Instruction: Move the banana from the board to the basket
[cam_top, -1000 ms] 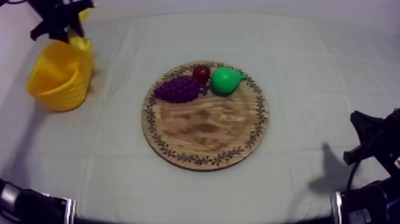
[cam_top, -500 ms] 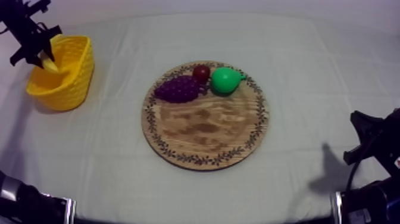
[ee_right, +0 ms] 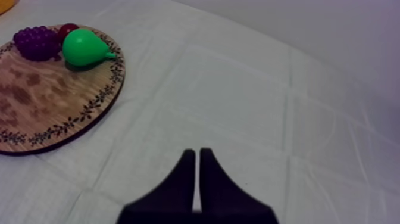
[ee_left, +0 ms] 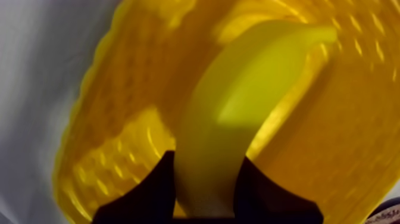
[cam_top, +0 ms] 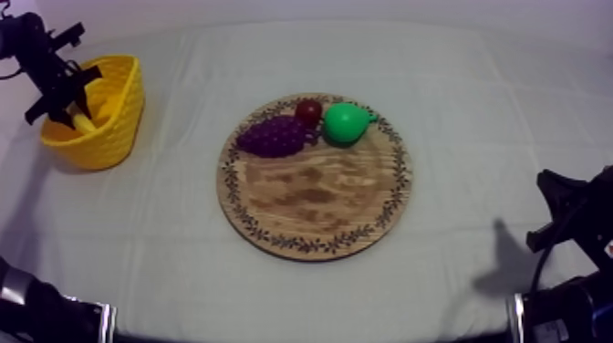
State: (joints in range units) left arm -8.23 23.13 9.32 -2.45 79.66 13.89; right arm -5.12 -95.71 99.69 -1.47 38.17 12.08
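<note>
Currently | item: smooth yellow toy banana, hanging inside latticed yellow plastic basket | hold: left gripper clamped near one end | handling: likely light, stiff, slick; grasp across its narrow width | right gripper: closed, empty

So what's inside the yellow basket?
The banana is in the basket, with the left gripper shut on it. It hides part of the basket's floor, so anything beneath cannot be seen.
</note>
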